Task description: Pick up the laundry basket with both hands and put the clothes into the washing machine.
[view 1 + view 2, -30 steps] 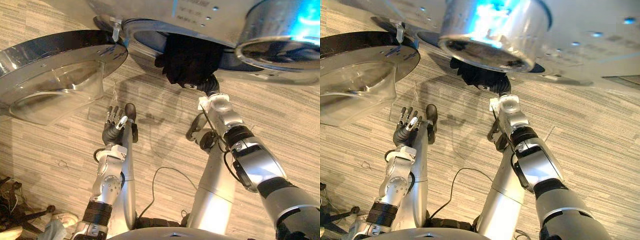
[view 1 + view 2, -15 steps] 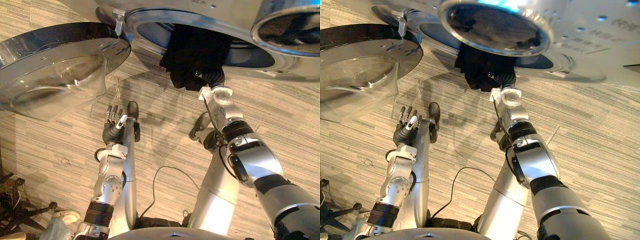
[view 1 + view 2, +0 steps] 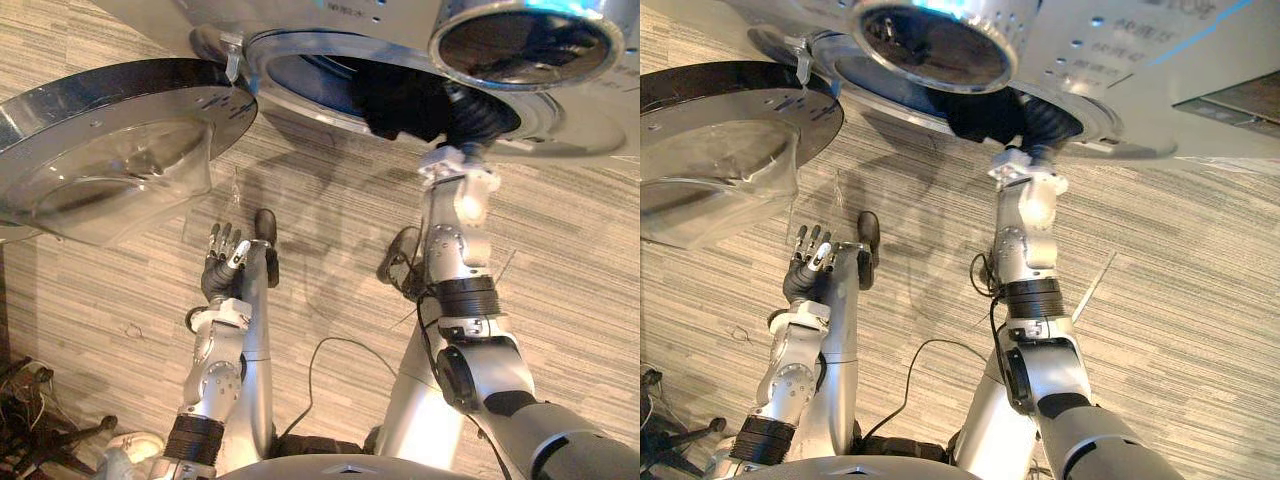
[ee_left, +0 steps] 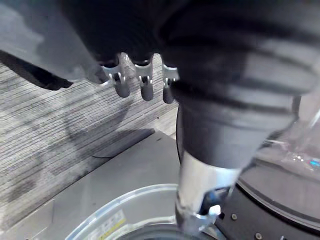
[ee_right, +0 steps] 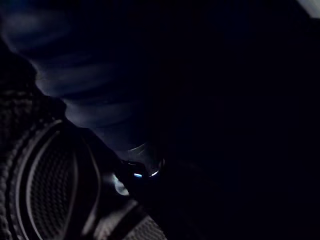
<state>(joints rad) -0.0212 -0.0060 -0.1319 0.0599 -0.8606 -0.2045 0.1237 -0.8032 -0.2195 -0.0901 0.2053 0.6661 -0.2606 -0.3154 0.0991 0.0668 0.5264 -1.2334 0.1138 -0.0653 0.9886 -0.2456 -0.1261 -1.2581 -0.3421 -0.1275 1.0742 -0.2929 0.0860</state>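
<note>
Drum (image 3: pixel 312 80) hides right robot hand (image 3: pixel 470 118), grip unseen; left robot hand (image 3: pixel 224 264) relaxed, empty.

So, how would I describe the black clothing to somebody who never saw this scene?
Find the silver washing machine at the top, its round glass door swung open to the left. In its round opening sits a black bundle of cloth, beside the right hand; it is the only soft, crumpled thing there.

— Bright, even light out here; see the glare on the open door (image 3: pixel 120 170)?
— Yes, and soft shadows across the floor (image 3: pixel 310 215). Inside the drum (image 5: pixel 50 190) it's nearly black.
</note>
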